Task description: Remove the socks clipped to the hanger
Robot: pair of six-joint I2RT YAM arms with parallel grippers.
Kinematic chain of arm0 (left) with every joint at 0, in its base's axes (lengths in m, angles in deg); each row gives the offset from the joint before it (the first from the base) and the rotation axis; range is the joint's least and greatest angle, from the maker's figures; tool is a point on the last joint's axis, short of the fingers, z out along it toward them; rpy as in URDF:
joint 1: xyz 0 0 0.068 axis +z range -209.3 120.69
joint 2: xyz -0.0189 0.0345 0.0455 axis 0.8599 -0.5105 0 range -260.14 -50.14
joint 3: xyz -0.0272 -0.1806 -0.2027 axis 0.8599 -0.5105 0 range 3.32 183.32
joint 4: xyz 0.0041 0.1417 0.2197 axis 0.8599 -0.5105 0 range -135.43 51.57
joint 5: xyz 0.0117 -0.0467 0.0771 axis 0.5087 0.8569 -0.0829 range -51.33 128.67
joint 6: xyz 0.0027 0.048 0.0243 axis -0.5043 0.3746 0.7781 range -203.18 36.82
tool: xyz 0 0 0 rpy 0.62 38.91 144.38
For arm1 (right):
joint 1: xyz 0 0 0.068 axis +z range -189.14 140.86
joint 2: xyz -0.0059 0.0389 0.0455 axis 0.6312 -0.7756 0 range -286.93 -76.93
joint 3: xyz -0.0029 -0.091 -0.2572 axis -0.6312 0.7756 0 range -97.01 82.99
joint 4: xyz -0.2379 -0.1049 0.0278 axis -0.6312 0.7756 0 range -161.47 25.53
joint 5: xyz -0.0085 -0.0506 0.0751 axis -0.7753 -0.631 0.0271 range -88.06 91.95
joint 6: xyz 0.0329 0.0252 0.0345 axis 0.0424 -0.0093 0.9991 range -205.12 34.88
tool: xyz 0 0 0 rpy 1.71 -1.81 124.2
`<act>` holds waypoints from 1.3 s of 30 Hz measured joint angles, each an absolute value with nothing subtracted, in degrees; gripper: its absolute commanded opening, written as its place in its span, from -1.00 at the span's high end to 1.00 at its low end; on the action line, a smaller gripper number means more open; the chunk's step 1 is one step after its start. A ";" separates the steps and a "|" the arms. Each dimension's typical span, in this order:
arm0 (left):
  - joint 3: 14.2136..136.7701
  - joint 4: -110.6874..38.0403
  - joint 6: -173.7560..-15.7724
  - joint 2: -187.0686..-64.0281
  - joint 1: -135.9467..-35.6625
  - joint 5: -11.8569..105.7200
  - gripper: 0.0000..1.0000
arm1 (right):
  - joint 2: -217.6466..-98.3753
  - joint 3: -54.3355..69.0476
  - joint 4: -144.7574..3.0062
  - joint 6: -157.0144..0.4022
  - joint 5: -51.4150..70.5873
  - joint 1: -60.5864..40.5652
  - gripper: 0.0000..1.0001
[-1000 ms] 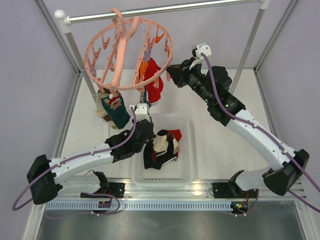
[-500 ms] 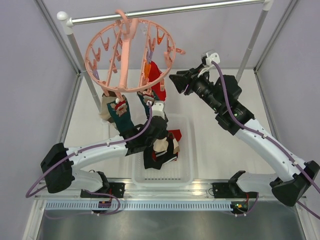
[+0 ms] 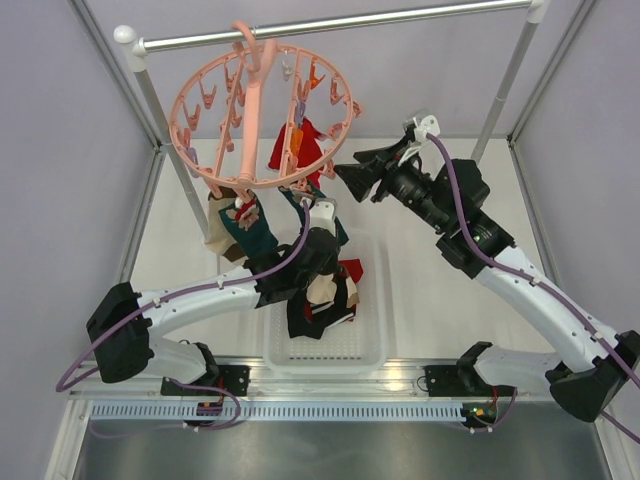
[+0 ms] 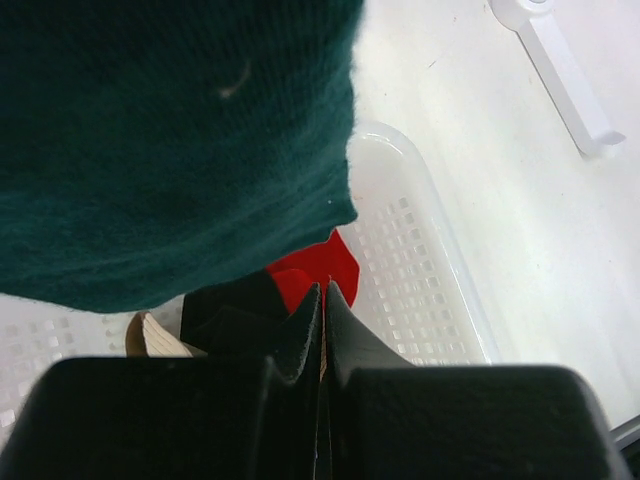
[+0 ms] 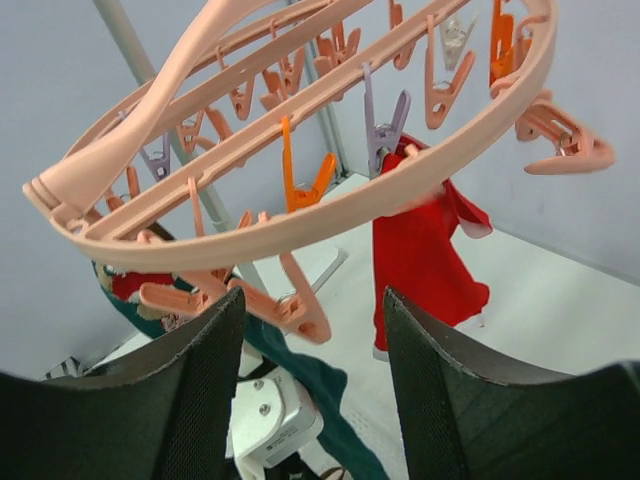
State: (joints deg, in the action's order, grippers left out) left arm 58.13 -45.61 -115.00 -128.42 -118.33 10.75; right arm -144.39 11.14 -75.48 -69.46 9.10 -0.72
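Observation:
The salmon-pink hanger (image 3: 243,110) hangs tilted from the metal rail. A red sock (image 3: 297,150), two dark teal socks (image 3: 252,225) and a beige sock (image 3: 216,222) are clipped to it. My left gripper (image 3: 322,238) is shut and empty, right under a teal sock (image 4: 170,150), over the basket. My right gripper (image 3: 350,178) is open at the ring's right rim. In the right wrist view the gripper (image 5: 312,295) has a pink clip (image 5: 300,305) between its fingers, with the hanger (image 5: 300,225) above and the red sock (image 5: 425,250) beyond.
A white perforated basket (image 3: 375,300) under the hanger holds black, beige and red socks (image 3: 322,295). The metal rail (image 3: 330,20) stands on slanted posts (image 3: 160,110) at left and right. Grey walls close in both sides.
My left arm has swung right and forward, bringing its gripper under the teal sock. The hanger has shifted slightly, and the red sock moved up-left. My right gripper has dropped slightly.

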 measured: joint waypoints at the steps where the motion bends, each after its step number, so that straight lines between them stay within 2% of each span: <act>1: 58.15 -45.61 -114.95 -128.42 -118.33 10.79 0.95 | -143.87 12.03 -75.79 -69.59 9.85 -0.61 -0.22; 8: 58.24 -45.63 -114.84 -128.44 -118.31 10.97 0.95 | -140.04 18.70 -78.32 -74.12 13.69 4.50 -0.19; 13: 58.52 -45.61 -114.84 -128.44 -118.31 11.80 0.95 | -139.91 19.09 -79.07 -78.51 13.52 9.99 -0.18; 26: 58.54 -45.59 -114.93 -128.29 -118.15 11.88 0.95 | -147.69 14.63 -80.71 -81.96 9.15 10.16 -0.18; 39: 58.54 -45.59 -115.78 -128.16 -118.02 11.97 0.95 | -150.18 12.82 -81.65 -83.23 8.64 10.53 -0.29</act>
